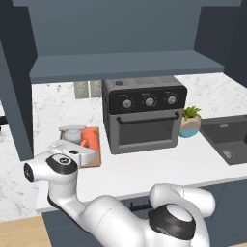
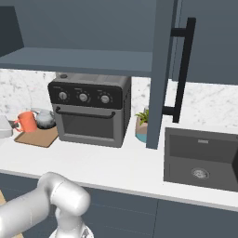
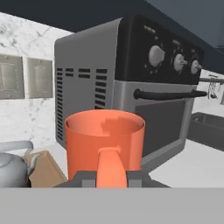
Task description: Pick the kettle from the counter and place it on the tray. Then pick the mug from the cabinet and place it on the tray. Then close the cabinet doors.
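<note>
Gripper (image 3: 112, 178) closed on the handle of the mug (image 3: 105, 140), fingertips mostly cut off at the frame's bottom. Mug upright over the tray (image 2: 36, 137), contact beneath hidden. Kettle (image 2: 45, 119) just beside it, partly masked. Cabinet doors (image 2: 160, 69) open.
</note>
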Available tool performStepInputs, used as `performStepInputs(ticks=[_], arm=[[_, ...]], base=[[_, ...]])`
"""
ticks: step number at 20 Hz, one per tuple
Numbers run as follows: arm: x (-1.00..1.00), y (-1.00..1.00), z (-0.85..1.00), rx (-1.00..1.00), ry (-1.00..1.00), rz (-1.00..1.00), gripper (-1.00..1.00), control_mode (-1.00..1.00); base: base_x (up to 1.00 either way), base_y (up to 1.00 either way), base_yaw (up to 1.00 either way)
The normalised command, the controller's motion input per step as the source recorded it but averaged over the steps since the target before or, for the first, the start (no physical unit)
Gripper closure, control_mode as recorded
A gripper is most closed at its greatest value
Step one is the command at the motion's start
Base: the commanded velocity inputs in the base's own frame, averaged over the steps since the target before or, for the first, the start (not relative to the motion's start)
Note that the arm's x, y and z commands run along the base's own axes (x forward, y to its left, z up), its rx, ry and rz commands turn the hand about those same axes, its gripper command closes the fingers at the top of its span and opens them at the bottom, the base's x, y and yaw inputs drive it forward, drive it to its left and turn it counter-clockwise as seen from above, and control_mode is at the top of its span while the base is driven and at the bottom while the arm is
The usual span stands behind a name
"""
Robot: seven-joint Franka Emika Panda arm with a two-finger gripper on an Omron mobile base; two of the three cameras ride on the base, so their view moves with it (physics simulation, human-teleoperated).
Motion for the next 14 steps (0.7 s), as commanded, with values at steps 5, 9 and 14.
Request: performStepInputs(ticks=[5, 9, 14], arm=[[0.18, 0.11, -0.29, 0.0, -0.02, 0.0, 1.0, -1.0], [0.23, 0.15, -0.25, 0.0, -0.02, 0.0, 1.0, -1.0], [0.22, 0.17, -0.26, 0.0, -0.02, 0.0, 1.0, -1.0]], base=[[0.0, 0.0, 0.0], [0.0, 0.0, 0.0], [0.0, 0.0, 0.0]])
